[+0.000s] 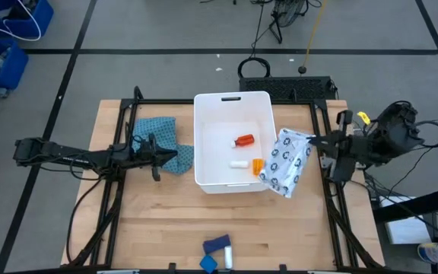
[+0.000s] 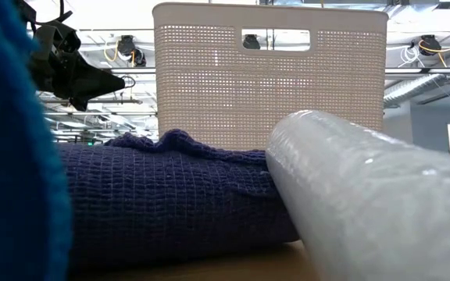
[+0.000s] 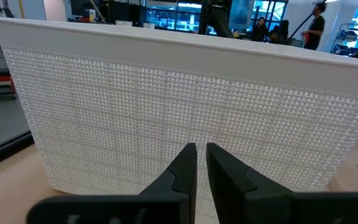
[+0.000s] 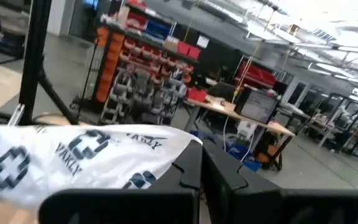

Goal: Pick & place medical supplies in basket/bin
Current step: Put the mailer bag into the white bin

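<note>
While right end effector [image 1: 317, 141] pinches pouch [image 1: 286, 160] at rim, bin [image 1: 210, 144] holds red bottle [image 1: 244, 140], orange bottle [image 1: 257, 165], tube [image 1: 239, 163].

Teal patterned cloth [image 1: 163, 142] crumpled on the wooden table [image 1: 150, 221], blue bins [image 1: 6, 38] beyond

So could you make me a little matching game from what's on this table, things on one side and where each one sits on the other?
Things:
1. red bottle
2. patterned pouch
3. teal cloth
4. blue pieces

Places:
A. on the table's near edge, far from the tub
B. inside the white tub
C. up in the air above the tub's rim on the right arm's side, held by the right gripper
D. on the table beside the tub, by the left gripper

Pairs: 1-B, 2-C, 3-D, 4-A
</note>
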Available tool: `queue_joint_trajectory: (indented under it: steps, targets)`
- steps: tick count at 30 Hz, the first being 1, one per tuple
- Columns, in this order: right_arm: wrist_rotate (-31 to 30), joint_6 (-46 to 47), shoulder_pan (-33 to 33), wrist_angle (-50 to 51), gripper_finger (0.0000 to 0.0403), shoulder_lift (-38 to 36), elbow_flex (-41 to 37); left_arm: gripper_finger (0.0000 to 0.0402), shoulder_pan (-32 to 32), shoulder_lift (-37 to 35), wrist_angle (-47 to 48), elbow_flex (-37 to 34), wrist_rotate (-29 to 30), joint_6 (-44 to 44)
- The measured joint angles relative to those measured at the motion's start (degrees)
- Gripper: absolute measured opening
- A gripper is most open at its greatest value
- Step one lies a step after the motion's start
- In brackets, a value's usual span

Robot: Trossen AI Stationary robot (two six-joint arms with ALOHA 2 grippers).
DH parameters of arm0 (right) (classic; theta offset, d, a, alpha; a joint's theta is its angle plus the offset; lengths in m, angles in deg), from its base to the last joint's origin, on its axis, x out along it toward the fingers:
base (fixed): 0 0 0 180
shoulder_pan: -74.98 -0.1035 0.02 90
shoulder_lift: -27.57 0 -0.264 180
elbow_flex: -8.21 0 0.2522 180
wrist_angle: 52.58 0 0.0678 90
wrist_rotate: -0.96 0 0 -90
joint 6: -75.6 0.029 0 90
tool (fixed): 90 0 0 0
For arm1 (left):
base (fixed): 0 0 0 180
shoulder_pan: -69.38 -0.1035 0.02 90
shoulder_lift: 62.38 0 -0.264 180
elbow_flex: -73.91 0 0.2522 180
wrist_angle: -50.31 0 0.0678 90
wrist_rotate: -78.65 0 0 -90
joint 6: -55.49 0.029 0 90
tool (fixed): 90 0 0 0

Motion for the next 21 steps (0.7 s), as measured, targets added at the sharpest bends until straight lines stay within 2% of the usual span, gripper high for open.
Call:
queue_joint_trajectory:
  steps: [9, 21]
  targets:
    - [11.8, 0.1, 14.7, -0.3, 0.0, 1.6, 0.0, 0.0042, 0.0, 0.0, 0.0, 0.0, 0.0, -1.6]
    - [36.4, 2.4, 37.8, -0.5, 0.0, 5.8, 1.7, 0.0042, 0.0, 0.0, 3.1, 0.0, 0.0, -3.7]
